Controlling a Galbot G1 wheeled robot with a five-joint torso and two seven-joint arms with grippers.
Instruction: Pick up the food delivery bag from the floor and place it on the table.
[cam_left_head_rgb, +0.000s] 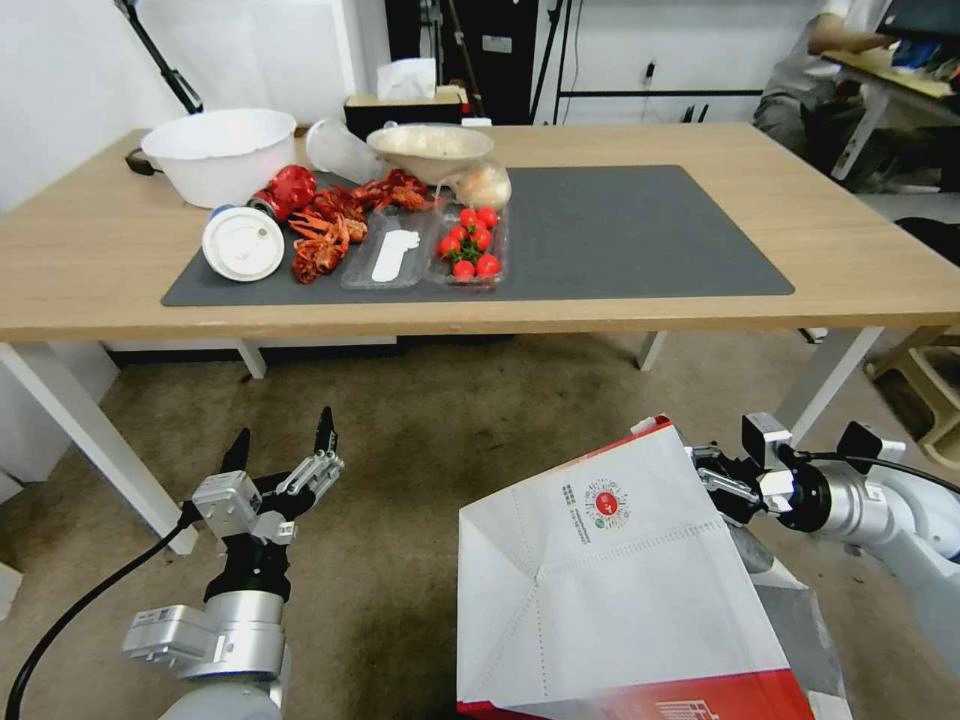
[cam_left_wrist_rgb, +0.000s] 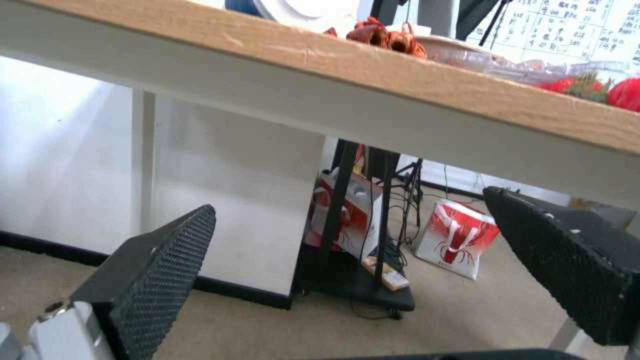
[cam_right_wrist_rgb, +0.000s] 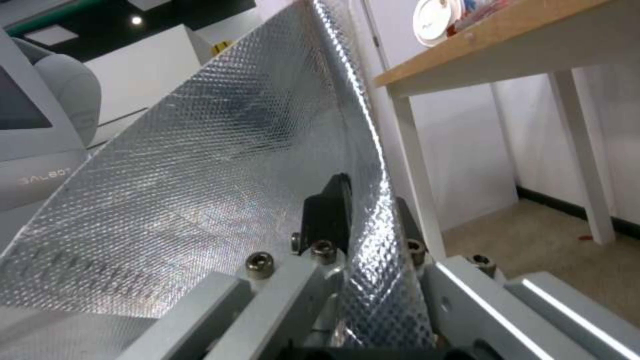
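The food delivery bag (cam_left_head_rgb: 620, 590), white with a red band and a small round red logo, leans tilted over the floor (cam_left_head_rgb: 420, 450) at the lower right of the head view. Its base runs out of the frame's bottom edge. My right gripper (cam_left_head_rgb: 715, 480) is shut on the bag's upper rim. In the right wrist view the foil lining (cam_right_wrist_rgb: 200, 175) is pinched in that gripper (cam_right_wrist_rgb: 370, 210). My left gripper (cam_left_head_rgb: 283, 445) hangs open at the lower left, apart from the bag, its textured pads (cam_left_wrist_rgb: 167, 265) empty. The table (cam_left_head_rgb: 880, 250) stands ahead with a dark grey mat (cam_left_head_rgb: 640, 235).
The mat's left half holds a beige bowl (cam_left_head_rgb: 430, 150), crayfish (cam_left_head_rgb: 335, 220), a tomato tray (cam_left_head_rgb: 470, 245) and a white lid (cam_left_head_rgb: 243, 243). White table legs (cam_left_head_rgb: 90, 430) (cam_left_head_rgb: 825, 375) flank the floor ahead. Another red-and-white bag (cam_left_wrist_rgb: 457, 237) sits beyond the table.
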